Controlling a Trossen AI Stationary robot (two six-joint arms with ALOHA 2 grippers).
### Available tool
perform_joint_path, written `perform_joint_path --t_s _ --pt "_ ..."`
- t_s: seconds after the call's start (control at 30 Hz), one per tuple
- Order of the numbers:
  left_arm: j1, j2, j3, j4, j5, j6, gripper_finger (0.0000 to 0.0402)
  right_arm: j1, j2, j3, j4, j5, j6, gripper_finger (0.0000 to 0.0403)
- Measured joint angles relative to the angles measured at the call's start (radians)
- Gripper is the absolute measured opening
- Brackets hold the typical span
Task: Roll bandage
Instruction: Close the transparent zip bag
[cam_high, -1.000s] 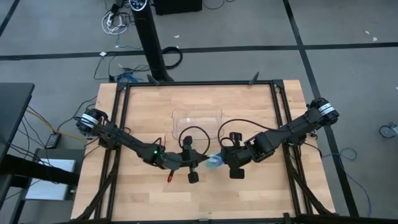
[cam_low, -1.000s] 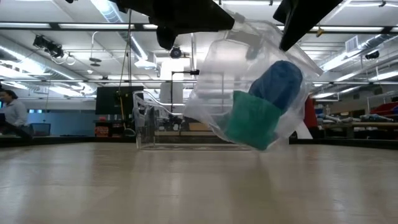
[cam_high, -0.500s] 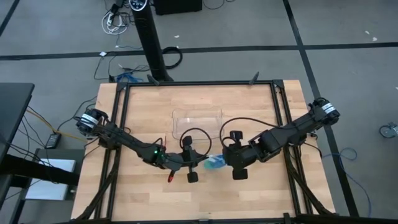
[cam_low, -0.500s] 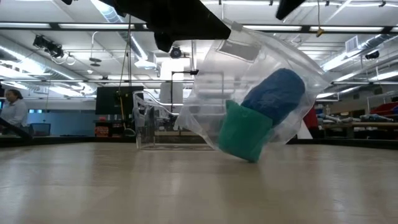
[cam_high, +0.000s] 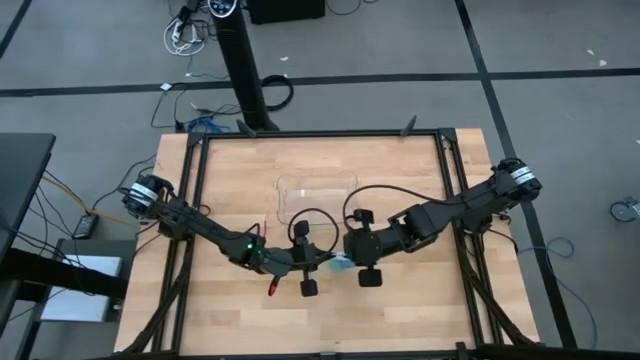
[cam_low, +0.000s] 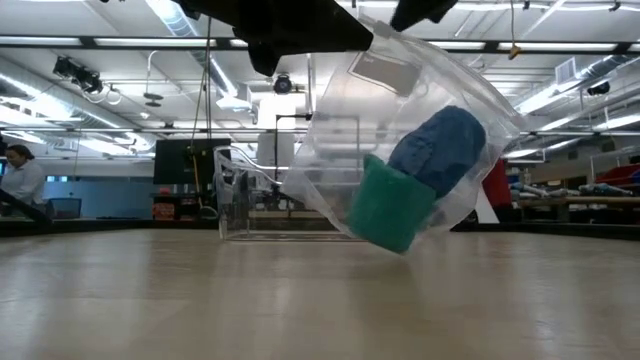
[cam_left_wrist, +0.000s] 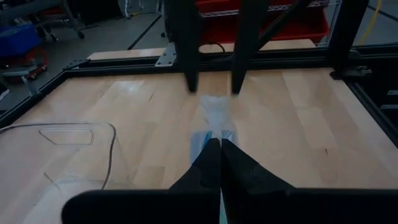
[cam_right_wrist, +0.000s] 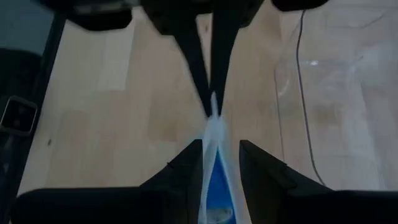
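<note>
The left gripper (cam_left_wrist: 219, 144) is pinched tight on the upper edge of a clear plastic bag (cam_low: 400, 130), its fingers pressed together with the film drawn between them; this holds the bag hanging by one edge just above the table (cam_high: 230, 175), so that its contents settle by their own weight toward the lower corner. The right gripper (cam_right_wrist: 219, 149) faces it from the opposite side with its fingers standing apart, one on each side of the same bag edge, not closed on the film; its placement suggests it is positioned either to take a second hold on the edge or to spread the opening, though which cannot be determined. In the high view both grippers meet near the middle of the table's front half, left arm from the left and right arm from the right. The bandage (cam_low: 440, 150) is inside the bag as a compact blue roll, resting against a teal-green block (cam_low: 390, 205) that sits lower, near the bag's bottom corner, which hangs close over the wood. Because the bandage is already a roll and enclosed, the remaining work appears to concern the bag itself. A clear plastic tray (cam_high: 315, 195) stands on the table beyond the grippers, apart from the bag. A person (cam_low: 18, 180) is visible in the room behind.
</note>
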Motion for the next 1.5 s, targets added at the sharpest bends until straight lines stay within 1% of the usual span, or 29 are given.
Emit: perform_joint_path --t_s 0.23,0.53,0.63,0.77,0.8,0.97,1.13,1.33,1.5 --pt "-0.005 0.000 0.000 0.005 0.000 0.000 0.0001 -0.019 0.047 0.000 0.035 -0.029 -0.032 0.0099" --pt "-0.005 0.000 0.000 0.006 0.000 -0.002 0.0002 -0.022 0.050 0.000 0.068 -0.034 -0.073 0.0085" --pt "-0.005 0.000 0.000 0.006 0.000 -0.003 0.0002 -0.028 0.050 0.000 0.067 -0.060 -0.079 0.0067" --pt "-0.005 0.000 0.000 0.005 0.000 -0.003 0.0002 -0.028 0.050 0.000 0.064 -0.071 -0.099 0.0016" --pt "-0.005 0.000 0.000 0.005 0.000 -0.003 0.0002 -0.028 0.050 0.000 0.063 -0.072 -0.106 0.0009" --pt "-0.005 0.000 0.000 0.003 -0.005 -0.003 0.0002 -0.028 0.050 0.000 0.054 -0.066 -0.104 0.0003" --pt "-0.008 0.000 0.000 -0.019 -0.024 -0.009 0.0002 -0.028 0.050 0.000 -0.001 -0.045 -0.076 0.0001" --pt "-0.015 0.000 0.000 -0.039 -0.028 -0.030 0.0002 -0.027 0.050 0.000 -0.049 -0.045 -0.051 0.0000" --pt "-0.027 0.000 0.000 -0.054 -0.033 -0.030 0.0001 -0.026 0.050 0.000 -0.123 -0.057 -0.008 0.0000"
